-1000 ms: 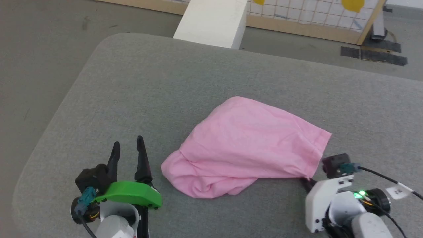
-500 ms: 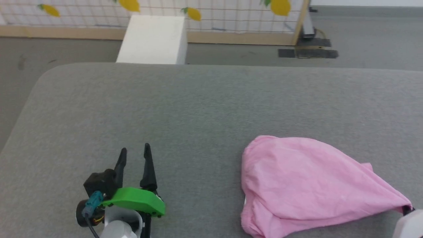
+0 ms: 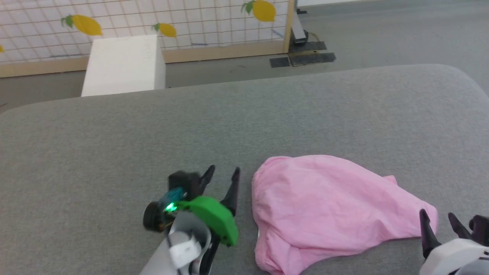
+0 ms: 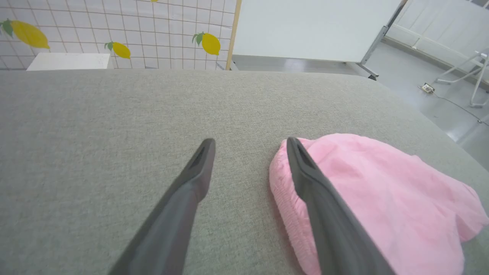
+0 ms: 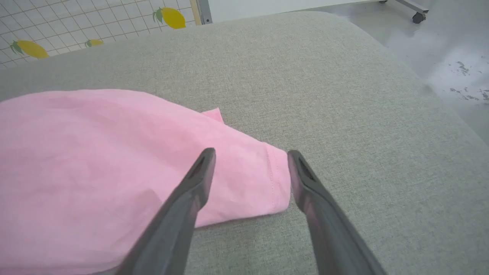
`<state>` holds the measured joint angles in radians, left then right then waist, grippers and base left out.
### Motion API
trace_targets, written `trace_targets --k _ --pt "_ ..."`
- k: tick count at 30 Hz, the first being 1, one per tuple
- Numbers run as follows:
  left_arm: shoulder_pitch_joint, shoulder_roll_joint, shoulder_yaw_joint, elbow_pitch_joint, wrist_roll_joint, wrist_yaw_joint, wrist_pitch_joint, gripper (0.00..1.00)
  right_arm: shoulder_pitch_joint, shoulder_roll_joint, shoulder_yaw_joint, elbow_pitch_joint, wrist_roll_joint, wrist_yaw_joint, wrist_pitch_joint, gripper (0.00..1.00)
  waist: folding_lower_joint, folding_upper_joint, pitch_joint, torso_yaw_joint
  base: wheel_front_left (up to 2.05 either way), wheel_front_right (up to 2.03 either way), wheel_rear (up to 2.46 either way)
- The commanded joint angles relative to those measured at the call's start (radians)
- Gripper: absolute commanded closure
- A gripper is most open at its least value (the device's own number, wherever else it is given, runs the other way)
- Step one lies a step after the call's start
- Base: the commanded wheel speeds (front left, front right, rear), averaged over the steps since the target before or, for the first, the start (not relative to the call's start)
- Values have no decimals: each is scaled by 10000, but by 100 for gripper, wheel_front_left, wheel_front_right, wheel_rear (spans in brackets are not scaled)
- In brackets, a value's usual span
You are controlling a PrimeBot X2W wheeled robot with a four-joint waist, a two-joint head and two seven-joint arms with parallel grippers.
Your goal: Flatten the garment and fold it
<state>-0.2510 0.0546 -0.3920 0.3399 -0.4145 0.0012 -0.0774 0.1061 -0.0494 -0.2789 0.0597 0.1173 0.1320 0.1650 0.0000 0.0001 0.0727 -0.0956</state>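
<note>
Beyond the grey fabric surface [image 3: 114,133] stand a white box [image 3: 122,65] and lemon-printed grid screen [image 3: 206,15].

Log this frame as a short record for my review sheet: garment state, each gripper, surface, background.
garment: pink garment, bunched and rumpled, not flattened or folded
gathered hem: on the garment's left edge, next to the left gripper
left gripper: open, beside the garment, holding nothing
right gripper: open at the stitched corner, no cloth pinched
surface: grey fabric-covered table
background: white box, lemon-print screen
</note>
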Motion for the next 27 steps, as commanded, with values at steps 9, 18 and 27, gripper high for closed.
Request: trace_targets --k 9,18,27 --pt "-2586 -41 -1511 2482 155 500 2629 0 -630 -8 996 -120 461 -13 -341 0 0 -1 801 -853 0 0 0" --pt "-3382 -42 -2473 3801 89 309 4911 44 -704 -8 1271 56 657 -13 -390 0 0 -1 934 -974 0 0 0" --pt "-2876 287 -1058 3045 -557 1274 2506 100 -734 -8 1321 7 735 -13 -519 0 0 -1 758 -409 0 0 0"
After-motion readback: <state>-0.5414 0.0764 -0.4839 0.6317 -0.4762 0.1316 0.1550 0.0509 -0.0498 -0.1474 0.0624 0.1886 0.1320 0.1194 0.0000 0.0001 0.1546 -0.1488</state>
